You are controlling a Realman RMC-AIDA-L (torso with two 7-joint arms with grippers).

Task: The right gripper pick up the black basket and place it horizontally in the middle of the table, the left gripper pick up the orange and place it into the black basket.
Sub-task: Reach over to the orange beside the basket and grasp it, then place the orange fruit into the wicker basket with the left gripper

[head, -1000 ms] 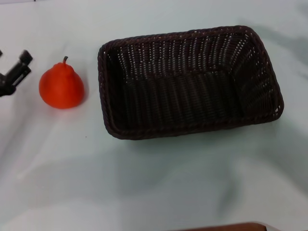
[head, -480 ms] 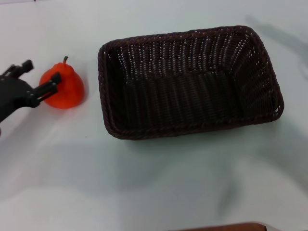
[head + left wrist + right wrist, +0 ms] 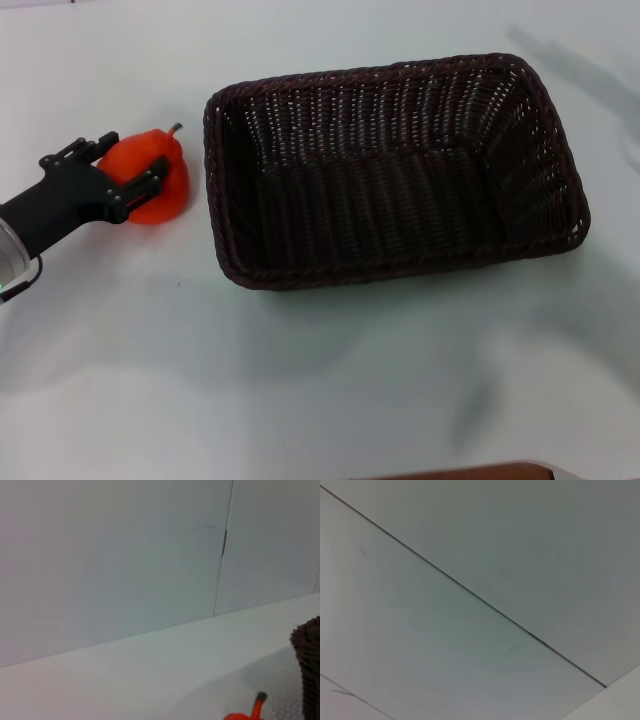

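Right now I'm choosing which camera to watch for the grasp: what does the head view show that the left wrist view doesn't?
Only the head view shows the left end effector, its fingers straddling the orange on the table, and the whole black basket, empty. Only the left wrist view shows the back wall. Both show the orange's stem and the basket's edge.

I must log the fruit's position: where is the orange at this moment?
In the head view the orange sits on the white table at the robot's left, just beside the black basket's left end, with the left gripper around it, jaws on either side.
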